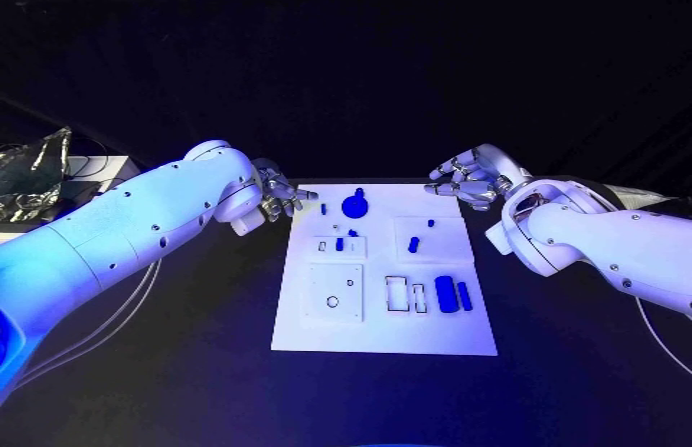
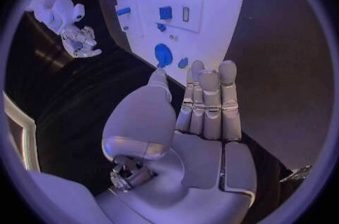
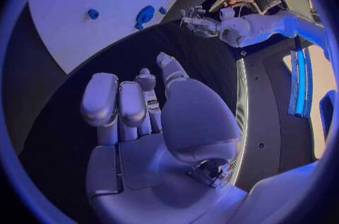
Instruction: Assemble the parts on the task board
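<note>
White task board lies flat on the black table, its long axis running from the near table edge away toward the far side, with its bare near portion closest to the head camera. Just beyond that bare portion, two blue cylindrical parts lie side by side at the board's right: a thicker one and a thinner one, both with long axes running near to far, parallel to the board's long sides. Left of them are two narrow upright slots, and further left a raised square plate with small holes. In the middle band, a small blue peg stands in the left raised block and another blue peg in the right one. Near the far edge sits a round blue knob-like part, its stem pointing toward the far side.

Left hand hovers at the board's far left corner, apart from every part; in the left wrist view its fingers are extended straight, side by side, grasping nothing. Right hand hangs just off the far right corner; its fingers are loosely curled, spread from the thumb, and empty.
</note>
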Controlling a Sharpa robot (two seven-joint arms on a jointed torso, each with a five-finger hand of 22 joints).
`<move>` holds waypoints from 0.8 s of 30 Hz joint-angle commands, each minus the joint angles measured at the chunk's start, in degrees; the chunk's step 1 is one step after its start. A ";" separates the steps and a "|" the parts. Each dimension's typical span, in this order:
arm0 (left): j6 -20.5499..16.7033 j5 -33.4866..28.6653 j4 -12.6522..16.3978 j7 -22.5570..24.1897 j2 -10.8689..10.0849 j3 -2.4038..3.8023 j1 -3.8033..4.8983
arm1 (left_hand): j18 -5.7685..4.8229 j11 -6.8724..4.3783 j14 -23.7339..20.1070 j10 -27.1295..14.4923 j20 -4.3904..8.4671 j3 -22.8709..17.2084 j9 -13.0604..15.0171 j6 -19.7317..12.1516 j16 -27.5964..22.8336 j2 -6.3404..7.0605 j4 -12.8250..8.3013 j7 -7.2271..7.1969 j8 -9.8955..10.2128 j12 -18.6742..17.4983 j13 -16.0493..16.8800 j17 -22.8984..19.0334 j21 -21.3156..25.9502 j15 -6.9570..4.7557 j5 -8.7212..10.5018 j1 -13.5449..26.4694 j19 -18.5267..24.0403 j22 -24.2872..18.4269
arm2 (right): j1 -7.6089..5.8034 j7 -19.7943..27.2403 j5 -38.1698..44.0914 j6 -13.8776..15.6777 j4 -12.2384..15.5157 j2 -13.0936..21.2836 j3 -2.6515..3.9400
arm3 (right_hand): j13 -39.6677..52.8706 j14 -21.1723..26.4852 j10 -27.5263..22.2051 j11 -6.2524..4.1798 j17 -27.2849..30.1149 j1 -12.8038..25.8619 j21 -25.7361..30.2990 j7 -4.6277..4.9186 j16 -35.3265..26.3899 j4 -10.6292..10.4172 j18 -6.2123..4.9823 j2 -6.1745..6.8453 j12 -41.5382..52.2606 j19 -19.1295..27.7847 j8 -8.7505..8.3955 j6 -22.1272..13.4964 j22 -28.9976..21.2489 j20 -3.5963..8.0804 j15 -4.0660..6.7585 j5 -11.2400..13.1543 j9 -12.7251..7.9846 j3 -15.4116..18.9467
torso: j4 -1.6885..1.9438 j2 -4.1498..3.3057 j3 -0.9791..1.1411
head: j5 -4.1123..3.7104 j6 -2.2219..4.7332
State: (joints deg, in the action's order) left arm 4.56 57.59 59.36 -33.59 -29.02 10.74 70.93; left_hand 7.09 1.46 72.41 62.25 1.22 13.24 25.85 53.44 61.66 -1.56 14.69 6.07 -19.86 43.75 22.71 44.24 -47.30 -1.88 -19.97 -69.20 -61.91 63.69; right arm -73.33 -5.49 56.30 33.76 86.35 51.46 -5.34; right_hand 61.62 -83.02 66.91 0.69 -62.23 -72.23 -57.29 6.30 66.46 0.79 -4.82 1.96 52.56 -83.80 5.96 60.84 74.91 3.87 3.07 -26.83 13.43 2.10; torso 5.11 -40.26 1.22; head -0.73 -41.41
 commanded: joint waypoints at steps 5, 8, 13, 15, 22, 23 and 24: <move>-0.93 0.57 -3.08 2.27 2.87 -0.27 0.84 | 0.41 -0.08 -0.34 0.17 0.10 -0.92 -2.49 -0.27 1.80 1.84 1.37 -0.16 -1.91 1.39 -1.19 -0.75 -1.82 -0.09 0.41 0.86 -1.55 2.10 | -0.21 0.92 0.17 0.64 0.05 -0.30 0.04 | -0.27 -0.10 -0.40 -0.03 0.03 0.08 0.09 0.37 -0.14 0.46 -0.45 0.18 -0.41 -2.68 -0.16 -0.07 7.68 0.26 0.29 -0.28 -0.11 0.04 | -0.16 -0.74 0.03 | 0.42 0.67; -0.94 1.17 -4.39 2.50 3.82 -0.57 1.11 | 0.38 -0.09 -0.33 0.09 0.08 -1.38 -2.98 -0.38 2.28 2.20 1.42 -0.19 -2.48 1.65 -1.49 -0.90 -2.23 -0.09 0.44 1.05 -1.85 2.73 | -0.35 0.93 0.23 0.71 0.01 -0.41 0.05 | -0.27 -0.10 -0.40 -0.03 0.03 0.08 0.09 0.37 -0.14 0.46 -0.45 0.18 -0.41 -2.68 -0.16 -0.07 7.68 0.26 0.29 -0.28 -0.11 0.04 | -0.15 -1.07 0.00 | 0.57 0.91; -1.09 2.43 -6.76 2.95 5.46 -2.13 1.88 | 0.45 0.01 -0.49 -0.23 0.02 -1.54 -3.29 -0.81 2.70 2.34 1.38 -0.04 -2.83 1.83 -1.71 -0.90 -2.68 0.01 0.39 0.84 -2.11 3.38 | -0.72 1.24 0.30 1.56 -0.12 -0.63 0.06 | -0.63 -0.07 -0.68 0.00 0.10 0.19 0.19 0.41 -0.22 0.42 -0.46 0.31 -0.75 -2.66 -0.21 -0.13 7.66 0.26 0.28 -0.32 -0.16 0.10 | -0.18 -1.61 0.00 | 0.64 1.31; -1.06 2.72 -7.42 3.07 6.04 -2.57 2.11 | 0.44 0.02 -0.40 -0.24 -0.01 -1.58 -3.34 -0.88 2.78 2.31 1.31 -0.03 -2.85 1.85 -1.74 -0.92 -2.74 0.00 0.38 0.75 -2.16 3.46 | -0.84 1.80 0.00 2.55 -0.15 -0.67 0.08 | -2.90 0.03 -1.58 -0.04 0.52 0.22 0.49 0.43 -0.74 0.26 -0.48 0.44 -3.17 -2.58 -0.19 -0.22 7.60 0.25 0.30 -0.31 -0.18 0.06 | -0.17 -1.75 -0.01 | 0.65 1.46; -1.11 3.85 -8.82 3.13 7.22 -3.24 2.59 | 0.40 0.00 -0.20 -0.26 -0.04 -1.62 -3.40 -0.91 3.21 2.04 1.09 -0.07 -3.11 1.98 -1.81 -0.74 -3.51 -0.01 0.23 0.42 -2.70 4.08 | -1.23 7.19 -5.35 7.95 -0.29 -0.79 0.12 | -10.79 1.46 -1.81 -0.13 7.35 -0.21 12.40 0.54 -9.50 0.07 -1.57 0.85 -8.82 -0.52 0.00 -0.95 4.52 0.19 0.41 -0.20 -0.13 0.15 | -0.13 -2.23 -0.01 | 0.84 1.77; -1.16 3.96 -8.99 3.11 7.31 -3.28 2.66 | 0.36 -0.10 -0.04 -0.13 -0.03 -1.58 -3.29 -0.72 3.46 1.99 1.03 -0.21 -3.40 2.10 -1.79 -0.50 -3.90 -0.09 0.22 0.37 -2.96 4.34 | -1.29 8.52 -6.89 8.74 -0.35 -0.81 0.12 | -12.04 2.12 -2.03 -0.15 9.61 -0.19 17.89 0.75 -12.50 0.00 -2.02 0.79 -9.75 0.28 0.00 -1.11 2.84 0.11 0.35 -0.21 -0.13 0.17 | -0.13 -2.26 -0.01 | 0.87 1.79; -1.19 4.05 -9.12 3.10 7.38 -3.31 2.72 | 0.41 -0.14 -0.10 -0.28 0.04 -1.34 -3.07 -1.12 3.68 1.90 0.90 -0.26 -4.02 2.32 -1.74 -0.41 -4.22 -0.15 0.20 0.32 -3.10 4.75 | -1.36 9.86 -8.58 9.45 -0.44 -0.85 0.13 | -13.29 3.26 -2.59 0.07 11.79 -0.37 25.78 0.81 -15.62 0.08 -2.66 0.78 -10.92 1.82 -0.13 -1.47 0.36 -0.12 0.21 -0.27 -0.19 0.11 | -0.12 -2.29 -0.02 | 0.89 1.80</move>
State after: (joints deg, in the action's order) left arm 3.75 60.31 50.37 -31.37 -21.81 7.41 73.50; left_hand 7.08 1.45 72.36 62.25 1.23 11.83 22.63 52.70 65.18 0.41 15.88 5.75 -23.65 45.89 20.97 43.72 -51.32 -1.94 -19.86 -68.28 -64.73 68.32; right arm -74.61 -1.45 52.97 38.90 85.97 50.68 -5.26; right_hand 48.25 -80.24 64.75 0.78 -51.01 -72.55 -32.67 7.20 51.41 0.95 -7.05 2.28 41.80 -82.34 5.96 59.72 74.26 3.68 3.35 -26.83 13.31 2.26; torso 4.95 -42.31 1.19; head 0.09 -39.67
